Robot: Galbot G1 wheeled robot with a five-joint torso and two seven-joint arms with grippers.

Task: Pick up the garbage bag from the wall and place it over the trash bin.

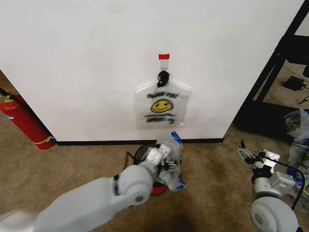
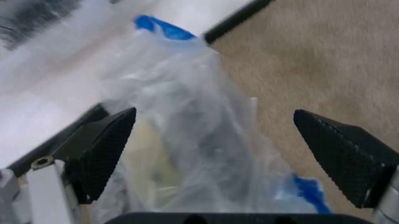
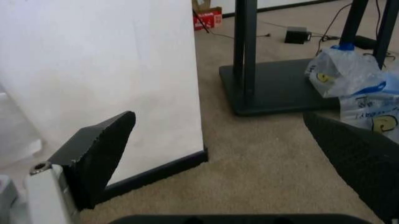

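Left gripper (image 2: 215,156) over trash bin (image 1: 140,153), jaws apart around crumpled garbage bag (image 2: 193,140) draped on bin. Right gripper (image 3: 240,158) idle, well above carpet, jaws apart, empty. Second smiley bag (image 1: 162,104) hangs on wall (image 1: 87,63) hook.

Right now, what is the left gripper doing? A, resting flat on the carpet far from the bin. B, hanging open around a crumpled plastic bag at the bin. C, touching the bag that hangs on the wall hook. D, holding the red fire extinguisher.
B: the left gripper has its fingers spread wide on either side of the crumpled bag, beside the trash bin.
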